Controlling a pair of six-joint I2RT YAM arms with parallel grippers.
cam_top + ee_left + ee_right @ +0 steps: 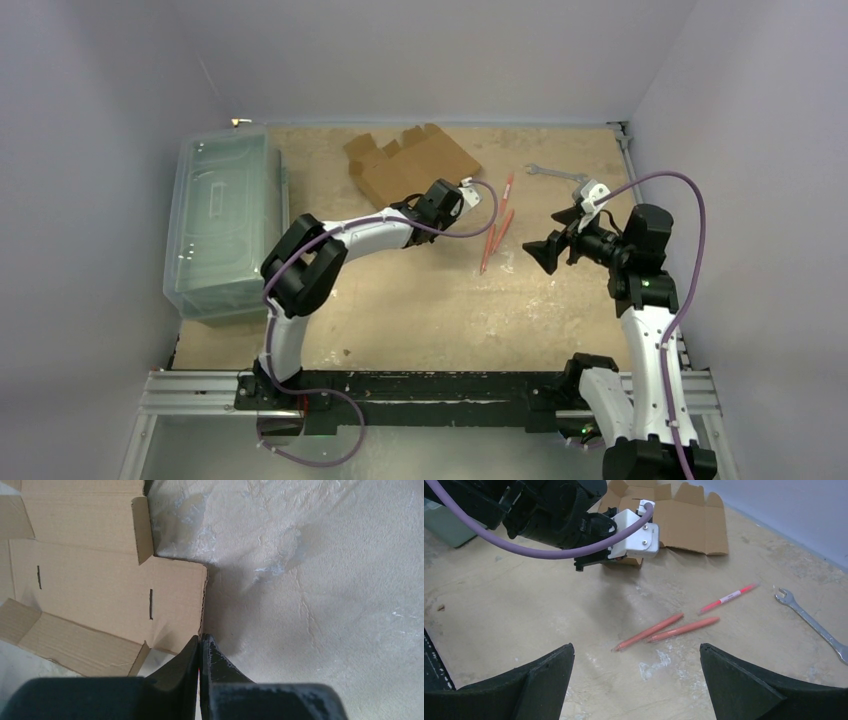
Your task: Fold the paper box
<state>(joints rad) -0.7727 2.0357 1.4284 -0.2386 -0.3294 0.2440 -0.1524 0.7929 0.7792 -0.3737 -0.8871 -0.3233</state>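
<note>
Pale lavender walls close in a tan, scuffed tabletop (420,300). The paper box (410,160) lies flat and unfolded as a die-cut sheet in the upper middle of the overhead view, its flaps spread out. A clear plastic bin (220,225) stands well apart from it along the left edge.

The left gripper (200,641) reaches to the lower right corner of the sheet. In the left wrist view its jaws are pressed together, with their tips right at the cardboard's edge. Whether they pinch the cardboard I cannot tell.

The right gripper (636,650) hovers at centre right of the overhead view with its jaws spread wide and nothing between them. Its camera looks toward three orange-red pens (664,630) lying on the table. Two of them are nearly touching side by side, and the third lies just above and to their right. A metal wrench (811,622) rests at the right edge of that view, apart from the pens.
</note>
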